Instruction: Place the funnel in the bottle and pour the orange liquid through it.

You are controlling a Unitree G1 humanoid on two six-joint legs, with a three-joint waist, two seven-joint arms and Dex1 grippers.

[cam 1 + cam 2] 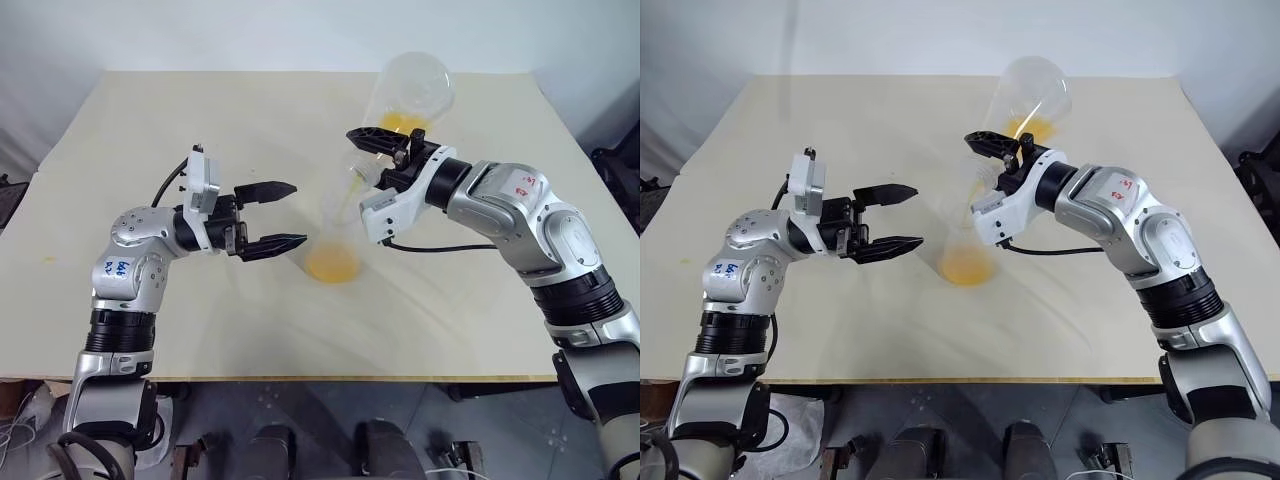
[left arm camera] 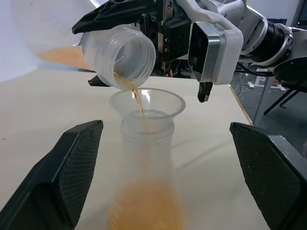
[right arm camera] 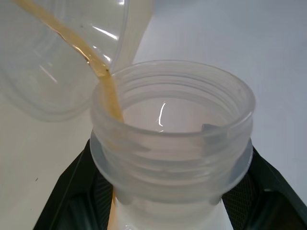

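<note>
Spillage is threatening: right gripper (image 1: 385, 150), jaws clamping the tilted long-necked flask (image 1: 410, 92), is pouring orange liquid (image 2: 138, 101) into the funnel (image 2: 147, 102) on the unsteadied bottle (image 2: 146, 177) mid-tabletop (image 1: 200, 110) while left gripper (image 1: 275, 215) jaws are gaping wide.

No readable text anywhere. Left arm (image 1: 135, 262) has a small white sticker with blue handwriting (image 1: 117, 266), too small to make out. Right arm (image 1: 520, 215) has a white patch with red marks (image 1: 521, 182), also illegible. Both marks are in the right eye view too, no clearer there. Nothing legible on the two flasks, funnel or desk; wrist views give no lettering, brand or numbers either.
</note>
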